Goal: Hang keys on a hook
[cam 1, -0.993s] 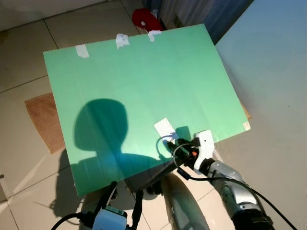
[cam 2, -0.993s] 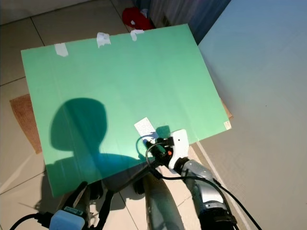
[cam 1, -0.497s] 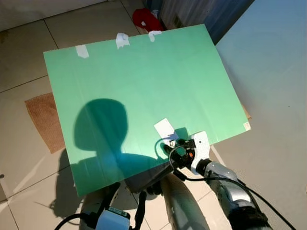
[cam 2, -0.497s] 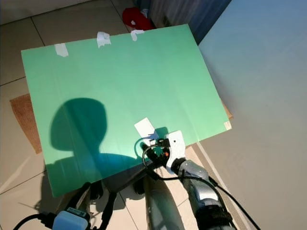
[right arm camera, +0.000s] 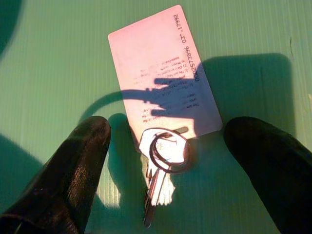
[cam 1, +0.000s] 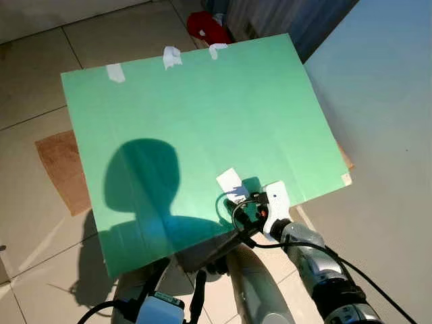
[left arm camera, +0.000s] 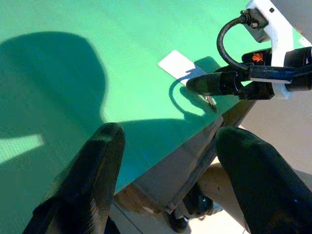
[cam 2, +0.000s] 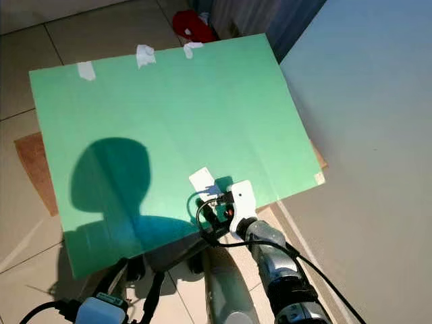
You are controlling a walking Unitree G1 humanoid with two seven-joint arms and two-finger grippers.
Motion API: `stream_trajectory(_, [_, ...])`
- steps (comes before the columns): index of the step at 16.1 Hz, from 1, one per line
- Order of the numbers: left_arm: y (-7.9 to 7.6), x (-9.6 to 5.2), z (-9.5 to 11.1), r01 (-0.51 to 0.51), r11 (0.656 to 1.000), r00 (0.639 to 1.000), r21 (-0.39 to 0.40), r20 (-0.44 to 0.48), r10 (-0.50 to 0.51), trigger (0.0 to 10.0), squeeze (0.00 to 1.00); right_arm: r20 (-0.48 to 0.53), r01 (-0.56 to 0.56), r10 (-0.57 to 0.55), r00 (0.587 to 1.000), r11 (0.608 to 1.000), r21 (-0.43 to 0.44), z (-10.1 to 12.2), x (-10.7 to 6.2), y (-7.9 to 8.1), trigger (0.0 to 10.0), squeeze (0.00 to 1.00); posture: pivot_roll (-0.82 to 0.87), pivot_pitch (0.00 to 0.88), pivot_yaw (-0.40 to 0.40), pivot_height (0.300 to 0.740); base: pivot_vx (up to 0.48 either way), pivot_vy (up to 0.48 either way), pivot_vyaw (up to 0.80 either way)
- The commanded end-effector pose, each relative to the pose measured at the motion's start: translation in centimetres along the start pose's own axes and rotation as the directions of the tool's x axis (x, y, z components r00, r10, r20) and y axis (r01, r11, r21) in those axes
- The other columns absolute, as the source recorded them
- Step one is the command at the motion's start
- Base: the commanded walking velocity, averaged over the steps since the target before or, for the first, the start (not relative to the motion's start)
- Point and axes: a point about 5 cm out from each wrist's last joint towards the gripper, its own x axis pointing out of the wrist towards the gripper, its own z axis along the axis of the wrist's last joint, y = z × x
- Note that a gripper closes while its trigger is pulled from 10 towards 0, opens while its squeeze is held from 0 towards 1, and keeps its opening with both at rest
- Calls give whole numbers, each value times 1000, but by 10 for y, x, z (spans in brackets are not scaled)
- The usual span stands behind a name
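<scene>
A green board [cam 1: 202, 115] lies flat before me with a white card [right arm camera: 161, 78] on its near part. The keys' heads lie at the card's edge, with the key ring [right arm camera: 169, 152] through them. The keys point from the ring toward the board's near edge. My right gripper [right arm camera: 168, 170] is open, one black finger [right arm camera: 63, 185] on each side of the keys and not touching them. It stands at the board's near edge [cam 1: 237, 206]. My left gripper [left arm camera: 170, 170] is open and empty, at the board's near side.
A pale wall [cam 1: 385, 121] runs close on the right. A red object [cam 1: 206, 25] lies on the floor beyond the board and a brown mat [cam 1: 59, 169] to its left. Tape strips [cam 1: 172, 57] hold the board's far edge. Tiled floor surrounds it.
My right gripper has moved left and closer in toward the white card. The left arm has barely shifted.
</scene>
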Motion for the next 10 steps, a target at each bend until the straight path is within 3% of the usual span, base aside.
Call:
stream_trajectory(1, [-10, -7, -3, 32, 999, 999, -25, -40, -33, 10000, 0, -77, 30, -27, 997, 999, 36, -25, -10, -4, 10000, 0, 34, 498, -235, 736, 0, 0, 0])
stream_trajectory(5, [-11, -6, -4, 44, 999, 998, -26, -39, -45, 10000, 0, -90, 45, -42, 995, 999, 26, -29, -12, -7, 10000, 0, 27, 495, -233, 736, 0, 0, 0])
stream_trajectory(6, [-10, -5, -4, 45, 999, 998, -19, -36, -45, 10000, 0, -87, 53, -52, 995, 998, 19, -28, -12, -9, 3098, 0, 27, 495, -233, 736, 0, 0, 0])
stream_trajectory(7, [-9, -5, -3, 44, 999, 998, -15, -34, -45, 10000, 0, -86, 72, -71, 994, 997, 6, -27, -12, -11, 0, 0, 26, 496, -232, 736, 0, 0, 0])
stream_trajectory(10, [-8, -4, -3, 44, 999, 999, 1, -31, -44, 10000, 0, -86, 110, -112, 990, 994, -28, -30, -14, -14, 0, 0, 27, 499, -231, 736, 0, 0, 0])
